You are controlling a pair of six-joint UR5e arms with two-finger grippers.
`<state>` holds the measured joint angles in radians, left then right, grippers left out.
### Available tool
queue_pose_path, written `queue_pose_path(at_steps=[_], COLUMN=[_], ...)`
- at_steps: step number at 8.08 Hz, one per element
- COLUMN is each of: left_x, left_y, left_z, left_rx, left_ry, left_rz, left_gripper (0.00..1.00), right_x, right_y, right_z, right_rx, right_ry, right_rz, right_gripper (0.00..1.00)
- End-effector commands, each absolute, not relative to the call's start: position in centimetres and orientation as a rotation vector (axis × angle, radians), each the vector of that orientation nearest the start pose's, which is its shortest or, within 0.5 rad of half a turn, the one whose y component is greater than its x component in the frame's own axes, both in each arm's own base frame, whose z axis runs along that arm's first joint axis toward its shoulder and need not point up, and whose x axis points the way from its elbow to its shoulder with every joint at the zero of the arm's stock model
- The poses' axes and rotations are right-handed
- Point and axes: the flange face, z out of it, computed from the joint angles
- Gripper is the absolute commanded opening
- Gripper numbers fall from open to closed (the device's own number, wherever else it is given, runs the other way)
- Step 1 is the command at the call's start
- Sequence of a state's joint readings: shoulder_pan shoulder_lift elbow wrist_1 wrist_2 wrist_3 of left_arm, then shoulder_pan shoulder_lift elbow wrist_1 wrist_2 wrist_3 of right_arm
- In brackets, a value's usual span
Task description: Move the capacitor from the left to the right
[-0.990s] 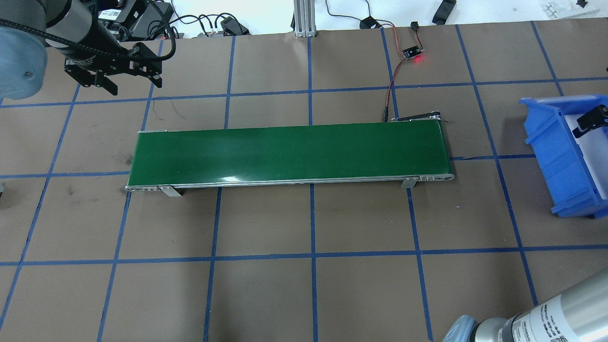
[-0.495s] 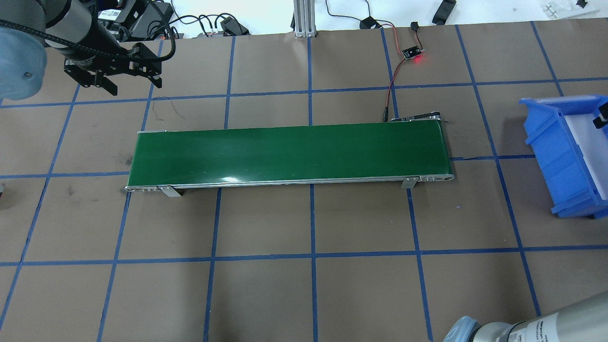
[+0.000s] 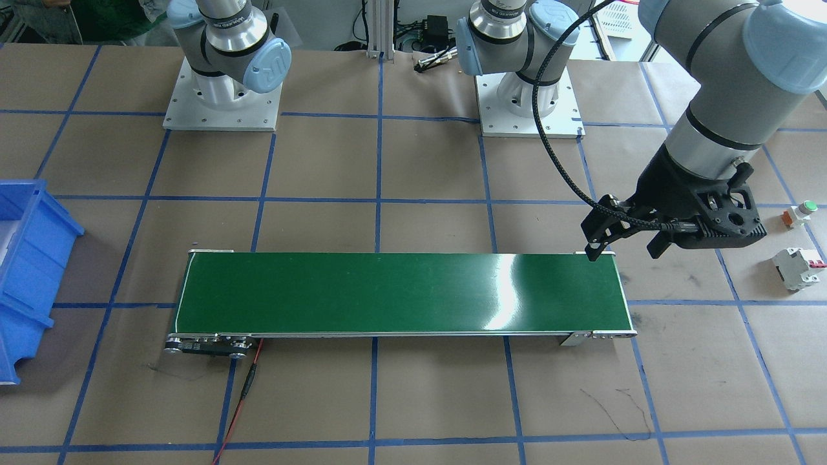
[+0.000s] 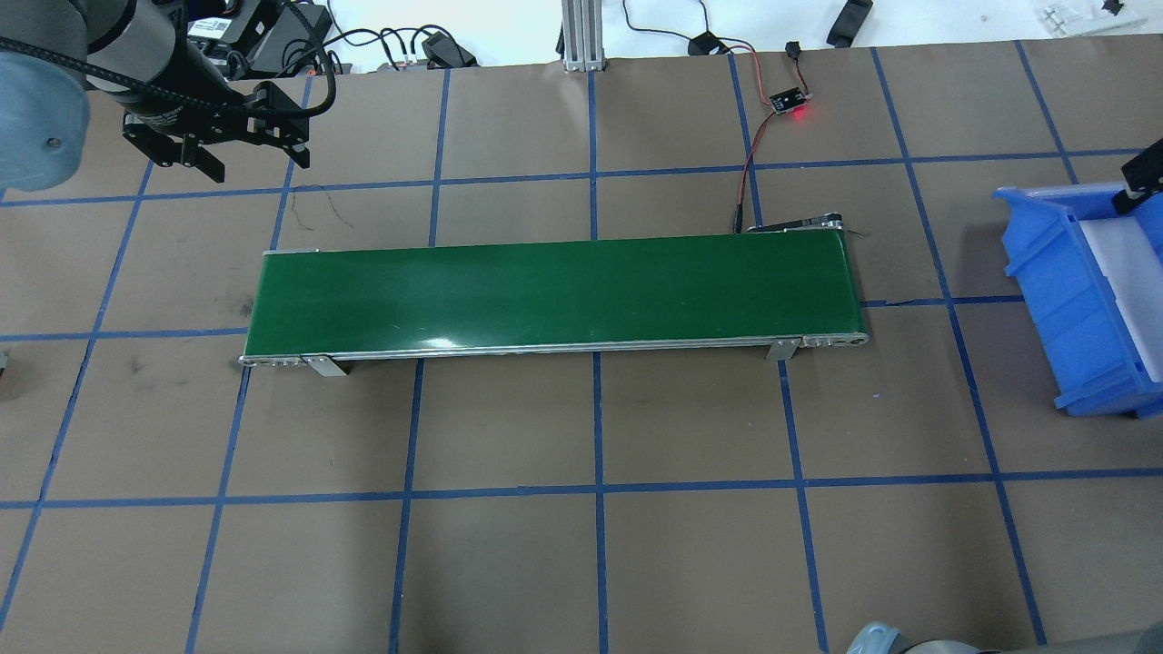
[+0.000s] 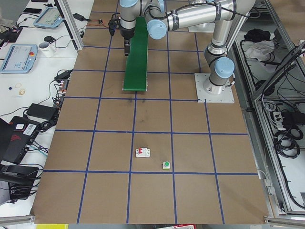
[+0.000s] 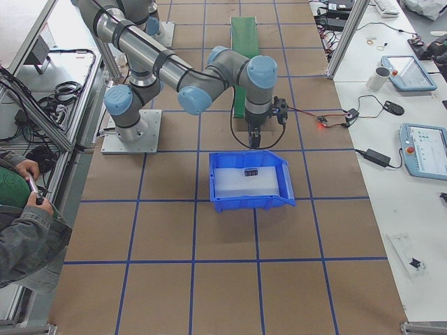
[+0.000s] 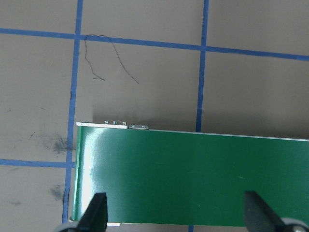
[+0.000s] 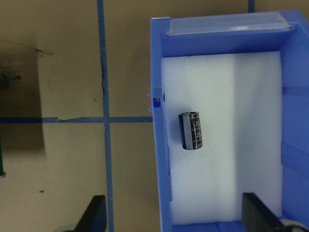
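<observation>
The capacitor, a small dark cylinder, lies on its side on the white foam inside the blue bin. It also shows in the exterior right view. My right gripper is open and empty, above the bin's edge on the conveyor side and apart from the capacitor. My left gripper is open and empty, hovering above the left end of the green conveyor belt. It also shows in the front view.
The blue bin stands at the table's right end. A white circuit breaker and a green-topped push button sit on the table's left side. A small board with a red light lies behind the belt.
My right gripper has pulled back from over the bin's foam toward its far rim, and the right arm has drawn out of the lower edge. The left arm has not moved.
</observation>
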<state>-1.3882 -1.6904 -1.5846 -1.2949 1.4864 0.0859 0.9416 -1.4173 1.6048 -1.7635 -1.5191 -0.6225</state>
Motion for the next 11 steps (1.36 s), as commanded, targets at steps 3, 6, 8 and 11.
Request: queue_pose_path(at_steps=[3, 6, 8, 11], left_x=[-3.9, -3.9, -3.9, -3.9], left_y=[-56.9, -56.9, -56.9, -56.8], left_z=[44.8, 44.8, 44.8, 44.8], left_rx=[-0.145, -0.145, -0.145, -0.145], left_ry=[3.193, 3.193, 3.193, 3.193], left_rz=[-0.244, -0.244, -0.244, -0.237], left_gripper=[1.0, 1.0, 1.0, 1.0], right_x=[-4.3, 1.6, 4.6, 7.3], right_y=[-54.9, -55.1, -54.9, -54.6], right_z=[43.0, 43.1, 43.2, 43.8], right_rx=[-0.039, -0.056, -0.021, -0.016], right_ry=[3.075, 3.072, 3.074, 3.074], right_rz=[-0.004, 0.0, 0.003, -0.011], right_gripper=[1.0, 1.0, 1.0, 1.0])
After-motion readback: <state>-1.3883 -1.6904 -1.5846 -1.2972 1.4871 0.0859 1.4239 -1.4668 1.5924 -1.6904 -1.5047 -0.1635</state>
